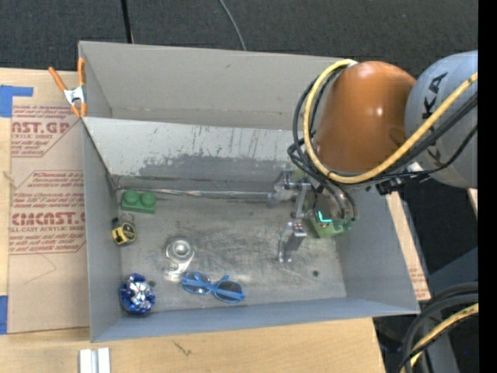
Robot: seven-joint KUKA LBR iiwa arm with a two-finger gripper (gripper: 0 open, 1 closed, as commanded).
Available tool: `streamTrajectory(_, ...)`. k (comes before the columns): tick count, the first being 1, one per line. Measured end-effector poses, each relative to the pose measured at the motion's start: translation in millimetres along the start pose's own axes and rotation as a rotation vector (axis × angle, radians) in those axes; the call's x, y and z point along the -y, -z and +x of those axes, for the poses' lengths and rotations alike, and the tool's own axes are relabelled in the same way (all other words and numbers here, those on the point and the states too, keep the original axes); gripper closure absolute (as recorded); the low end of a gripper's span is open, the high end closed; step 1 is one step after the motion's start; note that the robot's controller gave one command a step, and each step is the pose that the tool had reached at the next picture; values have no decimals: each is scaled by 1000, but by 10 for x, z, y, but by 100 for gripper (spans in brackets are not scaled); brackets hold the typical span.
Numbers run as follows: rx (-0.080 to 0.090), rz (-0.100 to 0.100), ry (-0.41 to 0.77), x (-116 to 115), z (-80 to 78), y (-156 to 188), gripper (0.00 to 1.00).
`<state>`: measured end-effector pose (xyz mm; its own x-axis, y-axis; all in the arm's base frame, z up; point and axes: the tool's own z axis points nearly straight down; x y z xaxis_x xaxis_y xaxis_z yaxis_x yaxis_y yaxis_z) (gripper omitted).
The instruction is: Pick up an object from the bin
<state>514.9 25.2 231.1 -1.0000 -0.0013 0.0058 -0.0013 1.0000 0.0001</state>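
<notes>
Jaws low over bare bin floor (233,235) right of centre, apart or together cannot be told, blue sunglasses (213,287) and green brick (138,201) leftward

My orange wrist cover (361,123) blocks the grey metal bin (233,76) at its right rear corner. My arm (450,123) runs off the right edge. Left side, small yellow-and-black item (123,233): too small to identify.

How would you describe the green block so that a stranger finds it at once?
Start at the grey bin, then go to the left side of its floor, where the small things lie. The green block is the one nearest the back wall, with a small yellow and black thing just in front of it. It alone is green, with two round studs.
</notes>
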Motion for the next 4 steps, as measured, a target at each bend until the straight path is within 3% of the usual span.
streamTrajectory(1,5,0,82,-319,206,-1533,0)
streamTrajectory(2,23,3,194,-492,267,-1556,0)
streamTrajectory(3,9,1,196,-505,299,-1563,100)
streamTrajectory(4,17,4,312,255,-68,79,100)
